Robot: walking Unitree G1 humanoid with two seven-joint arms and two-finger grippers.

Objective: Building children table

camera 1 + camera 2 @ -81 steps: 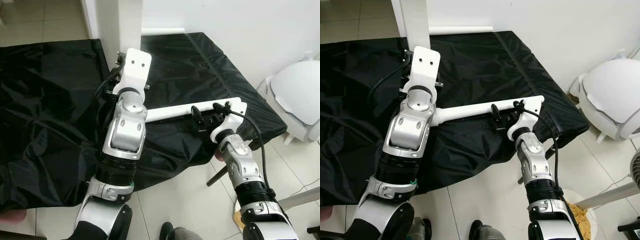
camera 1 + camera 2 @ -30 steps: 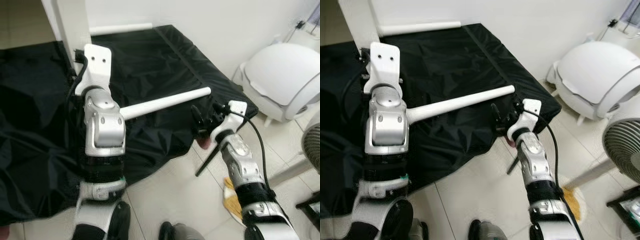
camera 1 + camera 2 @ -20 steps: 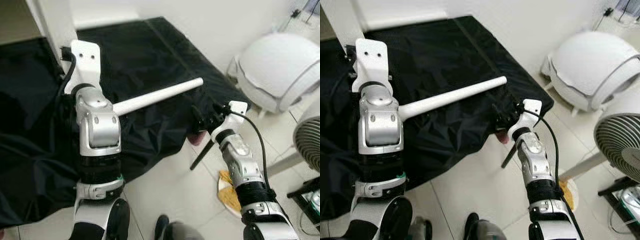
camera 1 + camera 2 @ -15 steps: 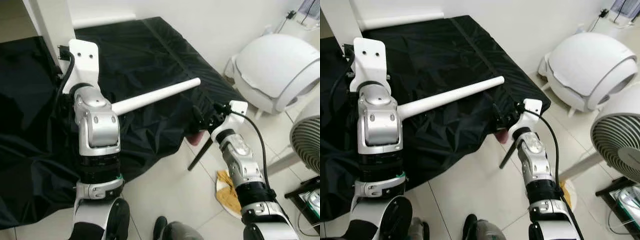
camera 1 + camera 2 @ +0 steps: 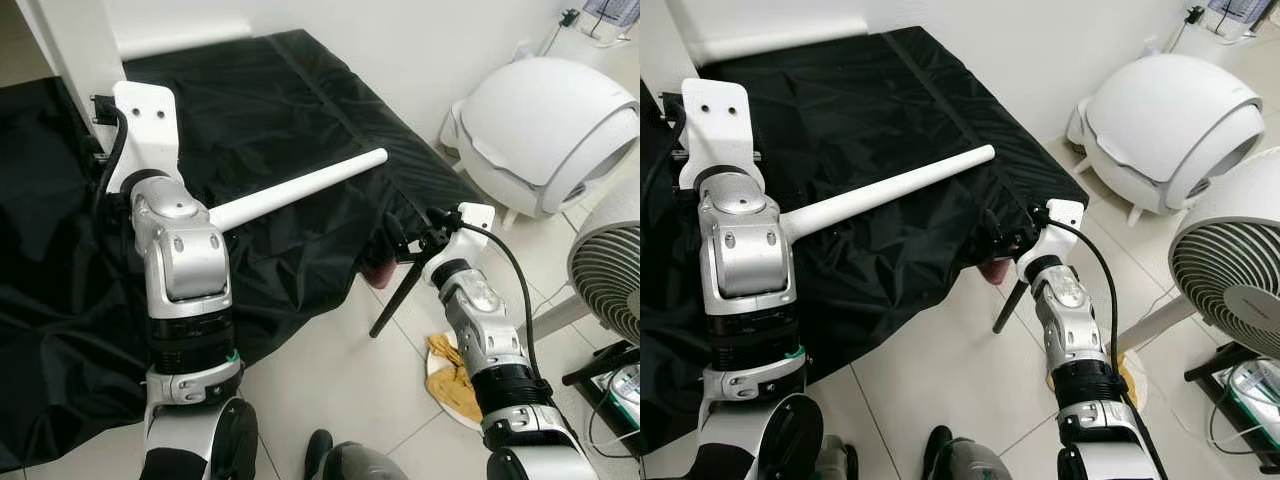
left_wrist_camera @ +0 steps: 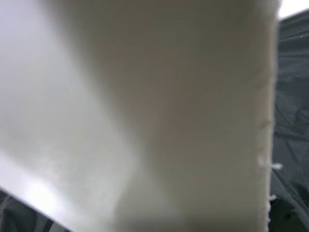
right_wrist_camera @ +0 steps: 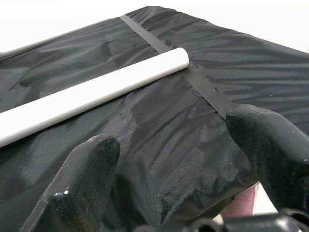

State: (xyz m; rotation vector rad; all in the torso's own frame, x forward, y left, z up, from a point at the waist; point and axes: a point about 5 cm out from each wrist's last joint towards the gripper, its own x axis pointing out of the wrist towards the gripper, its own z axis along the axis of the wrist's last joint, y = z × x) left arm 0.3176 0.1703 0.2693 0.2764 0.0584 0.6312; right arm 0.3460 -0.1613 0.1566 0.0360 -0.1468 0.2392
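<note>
A long white table leg (image 5: 300, 190) lies slanted on the black cloth (image 5: 280, 100) that covers a low surface; it also crosses the right wrist view as the white leg (image 7: 96, 89). My right gripper (image 5: 402, 242) hovers at the cloth's near right edge, a little below the leg's free end and apart from it. It is open, and the two black fingertips (image 7: 91, 159) stand wide with nothing between them. My left arm reaches up to an upright white board (image 5: 70, 50) at the far left. That board (image 6: 145, 116) looms very close and blurred in the left wrist view.
A white domed appliance (image 5: 545, 130) stands on the tiled floor to the right, with a fan (image 5: 612, 280) nearer. A thin black strut (image 5: 395, 295) slants from under the cloth to the floor. A yellowish rag on a plate (image 5: 450, 365) lies beside my right arm.
My right gripper has come off the end of the white leg and now sits below it at the cloth's edge. The head view has swung to the right, bringing the fan into sight.
</note>
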